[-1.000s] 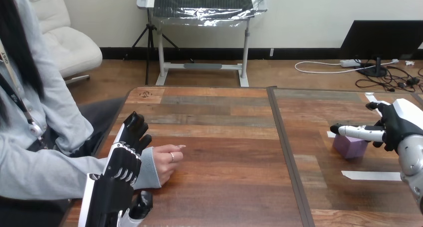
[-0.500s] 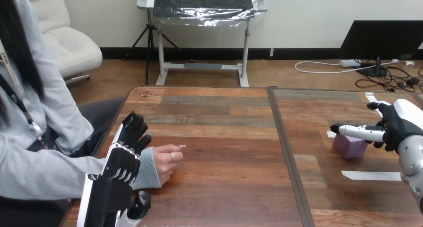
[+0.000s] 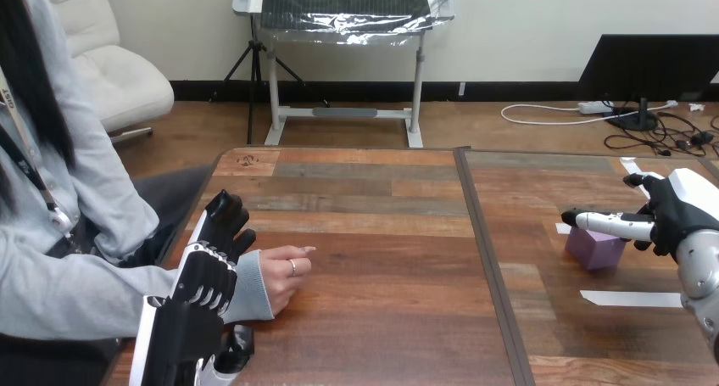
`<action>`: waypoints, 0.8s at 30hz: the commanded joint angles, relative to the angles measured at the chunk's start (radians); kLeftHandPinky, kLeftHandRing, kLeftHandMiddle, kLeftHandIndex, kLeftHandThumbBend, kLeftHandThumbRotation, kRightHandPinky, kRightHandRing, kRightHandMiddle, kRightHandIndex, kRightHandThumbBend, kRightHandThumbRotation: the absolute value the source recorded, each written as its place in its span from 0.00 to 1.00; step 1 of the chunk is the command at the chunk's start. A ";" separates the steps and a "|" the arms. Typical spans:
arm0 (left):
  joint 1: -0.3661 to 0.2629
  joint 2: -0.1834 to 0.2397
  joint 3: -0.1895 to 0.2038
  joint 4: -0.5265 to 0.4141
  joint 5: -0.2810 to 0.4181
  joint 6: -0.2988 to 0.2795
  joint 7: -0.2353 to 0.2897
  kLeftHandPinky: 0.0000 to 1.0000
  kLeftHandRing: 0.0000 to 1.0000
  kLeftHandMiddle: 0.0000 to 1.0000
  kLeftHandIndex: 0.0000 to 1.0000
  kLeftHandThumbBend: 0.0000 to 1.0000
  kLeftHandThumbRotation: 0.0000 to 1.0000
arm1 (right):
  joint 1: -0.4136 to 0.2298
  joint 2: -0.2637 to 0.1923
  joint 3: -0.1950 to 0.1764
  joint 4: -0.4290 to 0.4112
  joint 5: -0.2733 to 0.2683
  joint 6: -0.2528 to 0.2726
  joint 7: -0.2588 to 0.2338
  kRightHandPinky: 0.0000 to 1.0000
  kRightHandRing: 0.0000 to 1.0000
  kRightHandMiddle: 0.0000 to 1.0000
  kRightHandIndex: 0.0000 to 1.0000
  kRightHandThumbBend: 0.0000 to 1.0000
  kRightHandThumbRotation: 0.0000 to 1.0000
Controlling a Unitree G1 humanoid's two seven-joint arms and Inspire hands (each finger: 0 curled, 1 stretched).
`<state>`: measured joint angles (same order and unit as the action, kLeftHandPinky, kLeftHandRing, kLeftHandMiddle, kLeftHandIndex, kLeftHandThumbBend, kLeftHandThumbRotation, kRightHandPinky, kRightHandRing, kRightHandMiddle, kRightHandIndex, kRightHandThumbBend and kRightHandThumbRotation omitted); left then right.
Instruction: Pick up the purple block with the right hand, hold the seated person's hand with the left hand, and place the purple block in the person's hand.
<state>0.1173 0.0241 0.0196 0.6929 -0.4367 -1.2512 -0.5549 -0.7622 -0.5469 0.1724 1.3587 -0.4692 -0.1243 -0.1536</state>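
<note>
Your right hand [image 3: 670,209] stretched straight fingers [image 3: 606,225] over the purple block [image 3: 593,250]; your left hand [image 3: 203,284] covered the person's wrist [image 3: 252,288], grip unclear.

Left robot hand [image 3: 203,277]: black body, white shell along its outer edge, pale ridged marks across its back, black fingers [image 3: 227,213]. Right robot hand [image 3: 670,209]: black palm, white shell on its back. Behind the right one, rounded silver forearm [image 3: 700,267].

Near left, the left hand [image 3: 203,276] lies over the person's wrist [image 3: 248,288] — the person's hand [image 3: 284,276] rests on the bench [image 3: 381,259]. At right, the right hand [image 3: 671,206] stretches a straight finger [image 3: 610,226] across the purple block [image 3: 593,250].
</note>
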 commanded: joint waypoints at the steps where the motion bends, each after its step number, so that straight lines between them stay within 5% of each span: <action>1: -0.038 0.003 0.006 -0.032 -0.007 -0.024 -0.011 0.92 0.95 0.95 0.93 1.00 0.73 | -0.041 -0.006 0.003 -0.007 -0.001 -0.011 -0.018 0.40 0.47 0.43 0.88 1.00 0.60; 6: -0.035 0.002 0.012 -0.036 0.005 -0.021 -0.002 0.92 0.95 0.95 0.93 1.00 0.74 | -0.045 -0.005 0.003 -0.009 0.000 -0.009 -0.012 0.49 0.62 0.62 0.88 1.00 0.61; 16: -0.039 0.005 0.014 -0.031 0.010 -0.028 -0.005 0.92 0.95 0.95 0.94 1.00 0.75 | -0.049 -0.004 0.013 -0.008 -0.006 -0.006 -0.011 0.60 0.73 0.74 0.88 1.00 0.61; 24: -0.041 0.003 0.022 -0.024 0.018 -0.032 0.002 0.92 0.95 0.96 0.94 1.00 0.76 | -0.045 -0.001 0.003 -0.007 0.007 -0.012 -0.014 0.54 0.67 0.67 0.88 1.00 0.59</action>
<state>0.1172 0.0241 0.0284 0.6929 -0.4319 -1.2581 -0.5566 -0.7622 -0.5469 0.1808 1.3587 -0.4690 -0.1244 -0.1536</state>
